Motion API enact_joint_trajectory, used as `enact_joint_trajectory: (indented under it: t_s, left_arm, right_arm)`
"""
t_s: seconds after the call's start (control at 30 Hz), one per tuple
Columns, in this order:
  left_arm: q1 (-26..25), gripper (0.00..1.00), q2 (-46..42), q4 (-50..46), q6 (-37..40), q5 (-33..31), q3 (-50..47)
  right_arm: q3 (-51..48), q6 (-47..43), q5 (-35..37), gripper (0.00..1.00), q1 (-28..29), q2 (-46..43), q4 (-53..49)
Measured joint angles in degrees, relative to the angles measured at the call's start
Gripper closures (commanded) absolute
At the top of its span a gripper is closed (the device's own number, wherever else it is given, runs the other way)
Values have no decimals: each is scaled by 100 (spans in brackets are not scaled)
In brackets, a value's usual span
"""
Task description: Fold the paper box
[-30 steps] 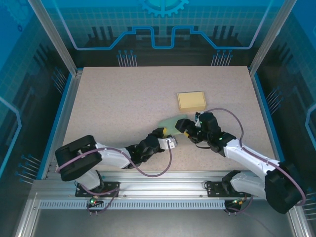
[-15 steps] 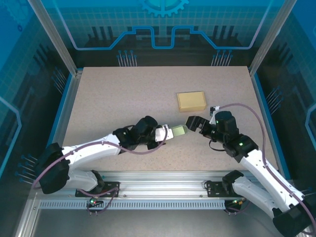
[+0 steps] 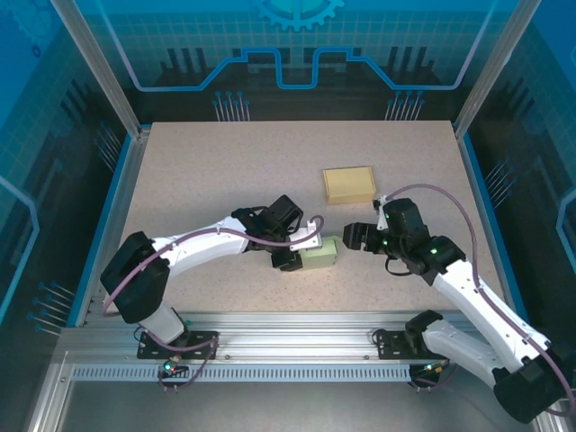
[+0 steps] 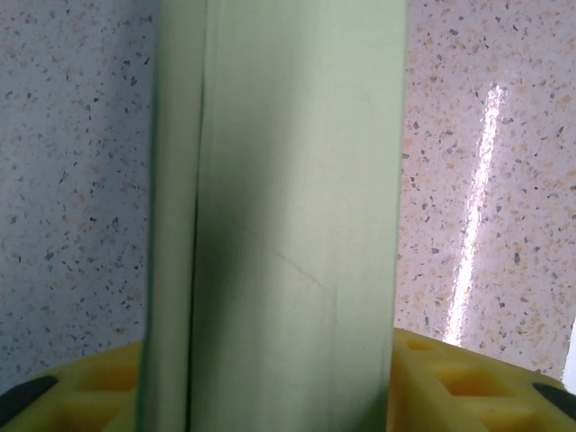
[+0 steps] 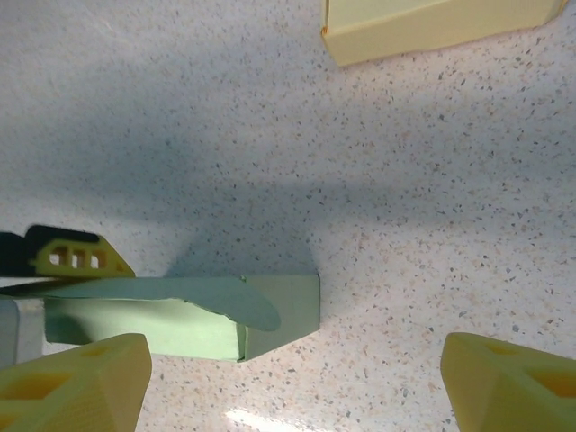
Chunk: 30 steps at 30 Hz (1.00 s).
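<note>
The green paper box [image 3: 322,254] lies on the bench [image 3: 207,180] toward its front, straddled by the left claw [image 3: 301,249], grasping or not I cannot tell, with the released right claw [image 3: 353,238] just beside it and a yellow box [image 3: 349,184] lying apart behind.

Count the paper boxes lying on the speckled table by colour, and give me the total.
Pale green paper box: 1
Pale yellow paper box: 1
Total: 2
</note>
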Motion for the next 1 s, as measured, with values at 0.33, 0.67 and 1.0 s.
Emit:
enact_joint_trajectory:
  t_s: [0.33, 0.67, 1.0]
  left_arm:
    - [0, 36, 15, -50, -13, -74, -9]
    - [0, 31, -9, 72, -35, -245, -22]
    - [0, 26, -22, 70, -59, -343, -22]
  right_arm:
    - [-17, -470, -505, 25, 70, 302, 413]
    - [-22, -1172, -688, 28, 227, -66, 304]
    - [-168, -1458, -422, 28, 361, 98, 166]
